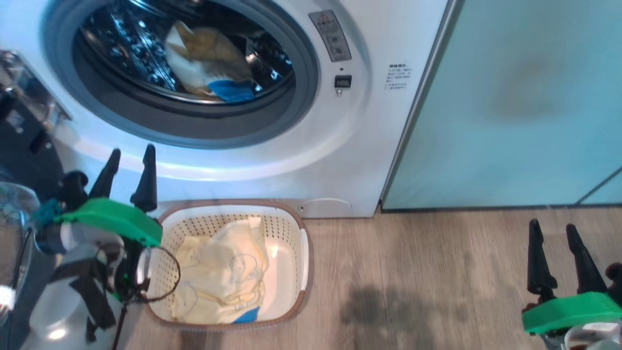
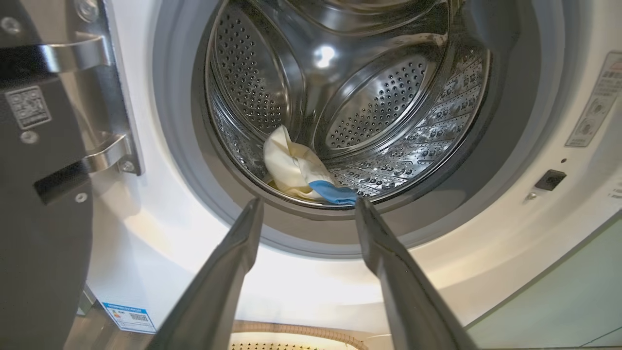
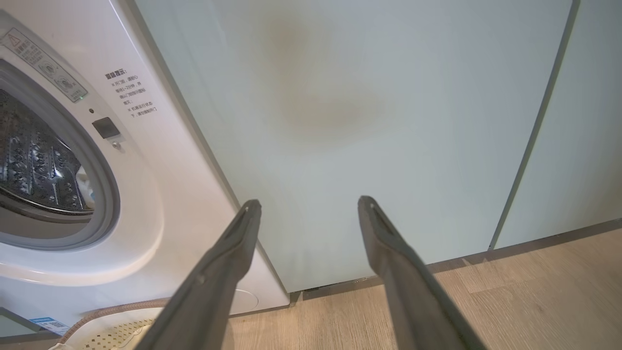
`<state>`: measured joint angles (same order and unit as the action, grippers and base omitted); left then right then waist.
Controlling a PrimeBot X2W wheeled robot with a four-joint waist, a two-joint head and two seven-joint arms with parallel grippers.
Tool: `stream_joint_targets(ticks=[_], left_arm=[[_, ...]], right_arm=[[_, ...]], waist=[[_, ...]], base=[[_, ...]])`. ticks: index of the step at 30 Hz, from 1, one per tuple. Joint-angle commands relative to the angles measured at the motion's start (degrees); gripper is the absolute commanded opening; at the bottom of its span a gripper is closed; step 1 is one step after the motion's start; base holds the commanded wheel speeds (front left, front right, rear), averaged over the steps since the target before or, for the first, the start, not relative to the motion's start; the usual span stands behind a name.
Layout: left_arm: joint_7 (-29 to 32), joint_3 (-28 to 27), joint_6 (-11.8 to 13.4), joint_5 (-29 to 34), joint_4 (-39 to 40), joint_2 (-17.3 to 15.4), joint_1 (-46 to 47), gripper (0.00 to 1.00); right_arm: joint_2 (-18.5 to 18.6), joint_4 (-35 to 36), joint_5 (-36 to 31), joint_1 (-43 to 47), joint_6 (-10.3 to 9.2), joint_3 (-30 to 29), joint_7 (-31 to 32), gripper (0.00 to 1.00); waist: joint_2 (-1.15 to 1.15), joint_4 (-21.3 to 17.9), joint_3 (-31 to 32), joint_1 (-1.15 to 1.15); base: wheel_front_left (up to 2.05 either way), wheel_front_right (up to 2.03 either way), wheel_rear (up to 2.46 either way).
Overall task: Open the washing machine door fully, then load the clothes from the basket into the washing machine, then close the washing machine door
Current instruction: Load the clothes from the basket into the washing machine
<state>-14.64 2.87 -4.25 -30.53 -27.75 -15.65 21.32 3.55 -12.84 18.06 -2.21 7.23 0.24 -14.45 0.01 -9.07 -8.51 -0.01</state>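
On the floor (image 1: 437, 272) before the open washing machine (image 1: 340, 146): loading half done, both grippers empty.

The door (image 2: 43, 243) stands swung out to the left, and one cream garment (image 1: 204, 58) with a blue piece lies low in the drum (image 2: 379, 97). More clothes (image 1: 223, 272) lie heaped in the basket (image 1: 306, 253), which sits right against the machine's foot. The left gripper (image 1: 132, 151) hangs over the basket's left edge with its jaws spread wide, aimed at the drum mouth. The right gripper (image 1: 553, 226), jaws also wide apart, is well off to the right, facing the cabinet (image 1: 525, 97). To my eye the next pick wants the left gripper tipped down into the middle of the heap, biting deep into a fold so the blue piece comes along, and clear of the perforated wall.
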Motion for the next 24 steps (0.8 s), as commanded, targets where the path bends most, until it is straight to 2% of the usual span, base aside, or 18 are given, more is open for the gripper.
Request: stream_joint_targets(ticks=[1, 14, 24], left_arm=[[-0.4, -2.9, -0.3, 0.6, 2.1, -1.7, 1.2, 1.00], [-0.4, -9.4, -2.1, 4.8, 1.9, 0.9, -8.9, 1.00], [-0.4, -11.6, -2.9, 7.0, 2.3, 2.1, -11.7, 1.00]], right_arm=[[1.4, 1.6, -0.5, -0.5, 0.25, 1.2, -0.5, 1.00], [2.2, 1.9, -0.8, 4.2, 0.25, 0.7, -0.5, 1.00], [2.3, 2.8, -1.1, 4.5, 0.25, 0.4, -0.5, 1.00]], waist=[[-0.01, 0.4, 1.2, 0.01], [-0.01, 1.2, 7.4, 0.01], [-0.01, 2.3, 7.8, 0.01]], base=[[0.00, 0.00, 0.00], [0.00, 0.00, 0.00], [0.00, 0.00, 0.00]])
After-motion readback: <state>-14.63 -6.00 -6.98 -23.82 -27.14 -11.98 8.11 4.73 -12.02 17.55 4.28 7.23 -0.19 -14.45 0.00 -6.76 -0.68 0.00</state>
